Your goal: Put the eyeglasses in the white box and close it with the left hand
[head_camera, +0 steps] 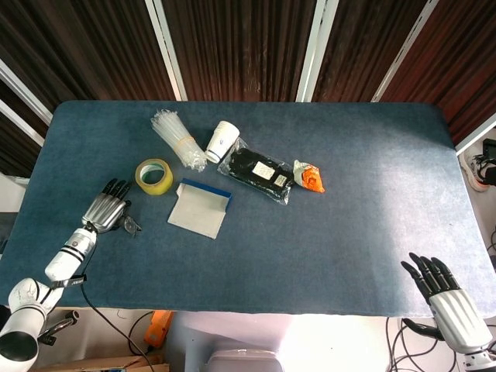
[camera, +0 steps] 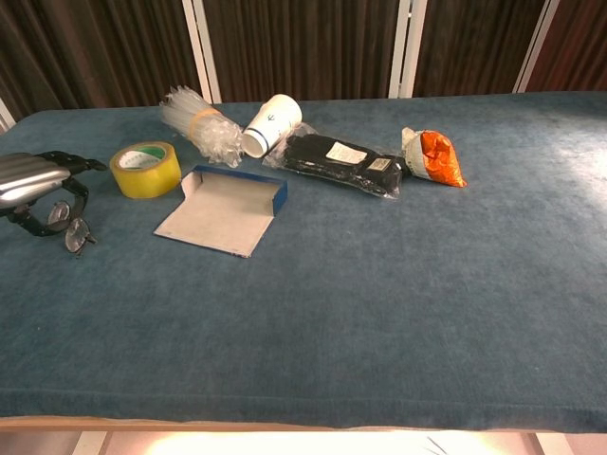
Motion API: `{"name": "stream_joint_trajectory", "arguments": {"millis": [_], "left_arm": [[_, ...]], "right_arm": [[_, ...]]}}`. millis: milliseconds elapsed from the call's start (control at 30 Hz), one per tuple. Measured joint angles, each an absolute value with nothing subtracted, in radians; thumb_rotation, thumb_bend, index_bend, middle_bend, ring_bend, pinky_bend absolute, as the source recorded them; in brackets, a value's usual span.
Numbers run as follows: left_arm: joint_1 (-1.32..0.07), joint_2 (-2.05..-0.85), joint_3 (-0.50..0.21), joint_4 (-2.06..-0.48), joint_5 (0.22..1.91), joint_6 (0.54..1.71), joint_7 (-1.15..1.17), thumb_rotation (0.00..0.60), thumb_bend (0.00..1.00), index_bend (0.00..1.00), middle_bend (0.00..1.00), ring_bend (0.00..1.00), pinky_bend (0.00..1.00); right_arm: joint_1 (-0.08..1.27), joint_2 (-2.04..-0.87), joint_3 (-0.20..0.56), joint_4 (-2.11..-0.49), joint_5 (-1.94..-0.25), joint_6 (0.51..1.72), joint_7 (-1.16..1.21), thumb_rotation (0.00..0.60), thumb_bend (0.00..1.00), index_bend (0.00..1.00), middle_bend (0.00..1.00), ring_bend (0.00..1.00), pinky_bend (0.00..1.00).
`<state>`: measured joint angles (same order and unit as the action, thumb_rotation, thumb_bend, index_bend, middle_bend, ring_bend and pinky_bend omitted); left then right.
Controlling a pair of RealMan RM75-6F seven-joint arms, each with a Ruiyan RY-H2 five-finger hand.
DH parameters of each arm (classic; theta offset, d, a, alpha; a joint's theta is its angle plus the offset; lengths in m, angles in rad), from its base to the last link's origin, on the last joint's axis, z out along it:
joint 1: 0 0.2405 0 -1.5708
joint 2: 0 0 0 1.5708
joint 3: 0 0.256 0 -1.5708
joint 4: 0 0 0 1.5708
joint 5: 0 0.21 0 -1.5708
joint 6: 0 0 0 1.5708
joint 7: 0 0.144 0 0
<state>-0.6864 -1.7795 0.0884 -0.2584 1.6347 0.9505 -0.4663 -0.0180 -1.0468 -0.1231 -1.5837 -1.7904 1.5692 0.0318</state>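
Note:
The eyeglasses (head_camera: 130,225) (camera: 72,227) lie low over the blue table near its left edge, lenses peeking out from under my left hand (head_camera: 107,209) (camera: 33,182). That hand covers them from above, its dark fingers curled down around the frame, gripping it. The white box (head_camera: 200,209) (camera: 223,209) lies open to the right of the hand, its blue-edged wall at the far side, and nothing is inside it. My right hand (head_camera: 449,298) hovers beyond the table's near right corner, fingers spread and holding nothing; the chest view does not show it.
A yellow tape roll (head_camera: 155,176) (camera: 146,169) sits just to the right of the left hand. Further back are a bundle of clear straws (head_camera: 177,138), a paper cup (head_camera: 223,140) on its side, a black packet (head_camera: 260,174) and an orange snack bag (head_camera: 310,177).

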Motion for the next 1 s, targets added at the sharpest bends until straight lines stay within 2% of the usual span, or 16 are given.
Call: {"name": "stream_joint_trajectory", "arguments": {"millis": [267, 433, 700, 867, 1000], "left_arm": [[-0.692, -1.761, 0.04, -0.384, 1.609, 1.099, -0.438, 0.6, 0.47, 0.7, 0.07, 0.0, 0.04], [-0.71, -1.744, -0.011, -0.567, 1.579, 1.143, -0.358, 0.6, 0.46, 0.7, 0.08, 0.0, 0.04], [-0.765, -1.744, -0.121, -0.853, 1.482, 1.12, -0.031, 0.6, 0.45, 0.7, 0.1, 0.0, 0.03], [-0.814, -1.802, -0.193, -0.899, 1.404, 1.09, 0.177, 0.6, 0.45, 0.7, 0.1, 0.0, 0.03], [-0.866, -1.876, -0.25, -0.877, 1.32, 1.023, 0.27, 0.6, 0.45, 0.7, 0.1, 0.0, 0.03]], "right_arm": [[-0.018, -1.043, -0.135, -1.582, -1.816, 1.575, 0.042, 0.6, 0.19, 0.0, 0.0, 0.0, 0.0], [-0.016, -1.033, -0.146, -1.576, -1.842, 1.584, 0.07, 0.6, 0.19, 0.0, 0.0, 0.0, 0.0], [-0.019, -1.006, -0.159, -1.551, -1.864, 1.625, 0.164, 0.6, 0.19, 0.0, 0.0, 0.0, 0.0], [-0.024, -0.993, -0.162, -1.527, -1.867, 1.652, 0.216, 0.6, 0.19, 0.0, 0.0, 0.0, 0.0], [-0.026, -0.986, -0.161, -1.516, -1.86, 1.663, 0.245, 0.6, 0.19, 0.0, 0.0, 0.0, 0.0]]}}
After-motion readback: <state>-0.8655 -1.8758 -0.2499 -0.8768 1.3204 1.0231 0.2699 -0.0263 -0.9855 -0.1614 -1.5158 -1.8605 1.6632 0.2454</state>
